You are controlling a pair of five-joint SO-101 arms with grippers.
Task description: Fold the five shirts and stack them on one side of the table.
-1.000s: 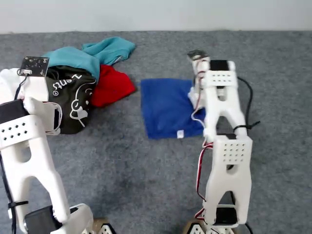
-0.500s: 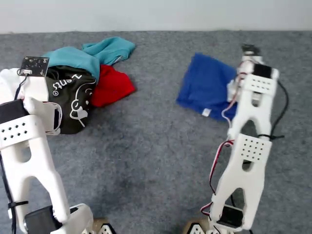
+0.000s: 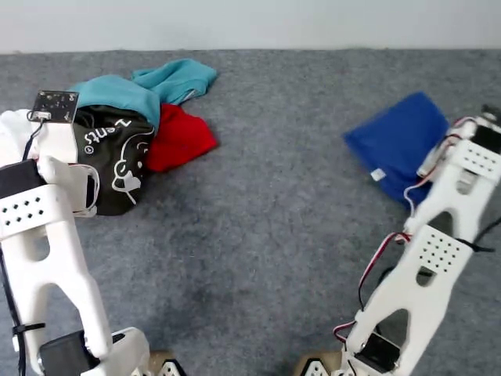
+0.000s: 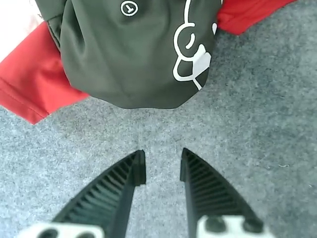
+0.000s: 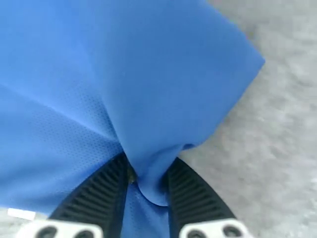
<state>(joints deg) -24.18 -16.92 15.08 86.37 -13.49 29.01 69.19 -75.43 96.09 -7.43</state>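
Note:
A folded blue shirt [image 3: 403, 145] lies at the table's right side, pinched at one edge by my right gripper [image 5: 144, 179], which is shut on the blue fabric [image 5: 124, 94]. At the far left sits a heap of shirts: a black one with a white print [image 3: 117, 157], a red one [image 3: 178, 139], a teal one [image 3: 149, 86] and a white one [image 3: 12, 129]. My left gripper [image 4: 158, 168] hovers open over the grey mat just short of the black shirt [image 4: 133, 54], with red cloth [image 4: 34, 94] beside it.
The grey mat [image 3: 258, 235] covers the whole table. A pale wall runs along the far edge. The two white arm bases stand at the near edge, left and right.
My right gripper has dragged the blue shirt from the middle of the table over to the right side. The left arm and the shirt heap have stayed put.

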